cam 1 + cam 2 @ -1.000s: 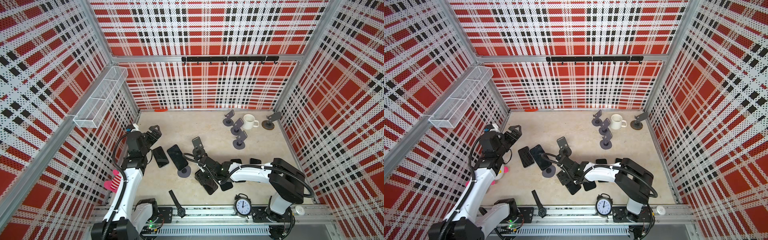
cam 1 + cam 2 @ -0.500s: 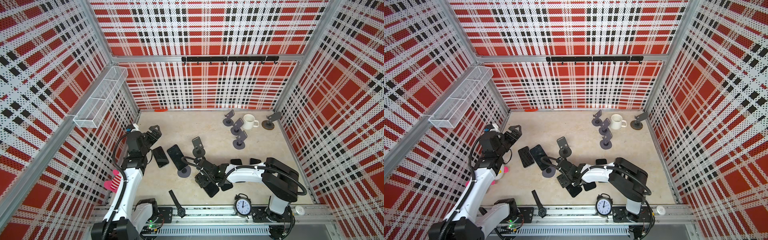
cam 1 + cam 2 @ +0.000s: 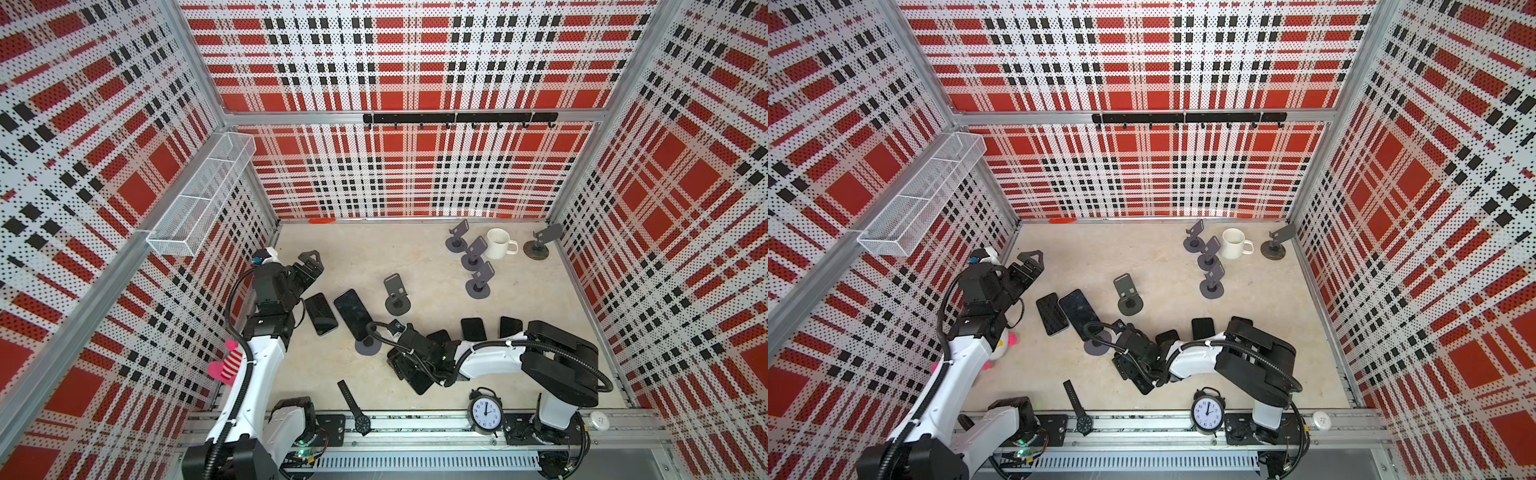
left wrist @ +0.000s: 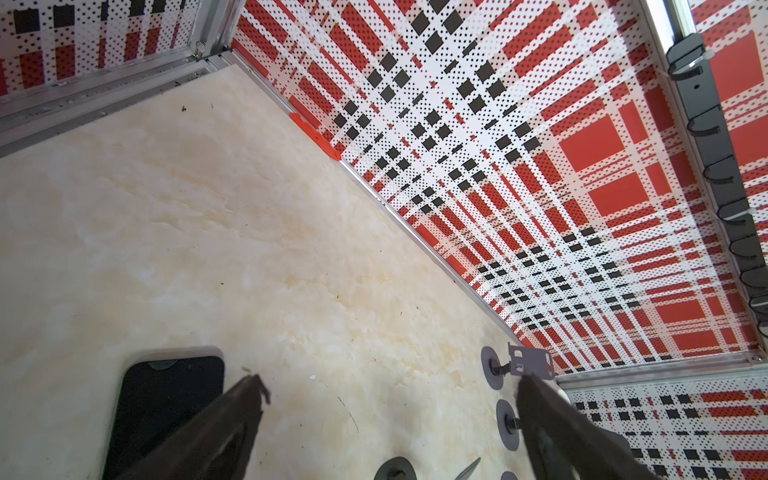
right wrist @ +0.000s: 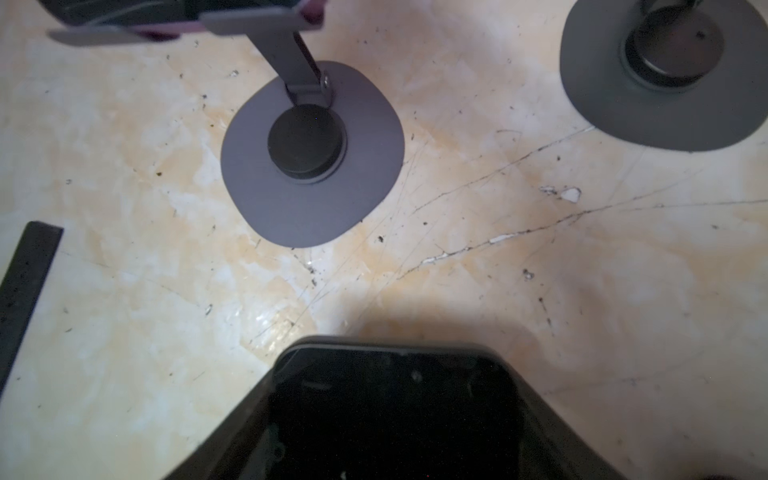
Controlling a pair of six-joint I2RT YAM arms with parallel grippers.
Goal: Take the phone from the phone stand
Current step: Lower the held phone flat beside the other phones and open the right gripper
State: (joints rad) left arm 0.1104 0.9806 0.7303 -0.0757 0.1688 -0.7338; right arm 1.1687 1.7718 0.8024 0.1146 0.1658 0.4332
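Observation:
A dark phone leans on a grey phone stand left of the table's centre. In the right wrist view the same phone stand shows its round base. My right gripper hangs low just right of that stand, shut on a second black phone that spans its jaws. An empty stand is behind. My left gripper is open with nothing between its fingers, at the table's left.
A phone lies flat by the left gripper. More phones lie right of centre. Several empty stands and a white mug stand at the back right. An alarm clock and a wristwatch are at the front edge.
My right gripper has lowered the black phone a little, almost straight down. The left arm has not moved.

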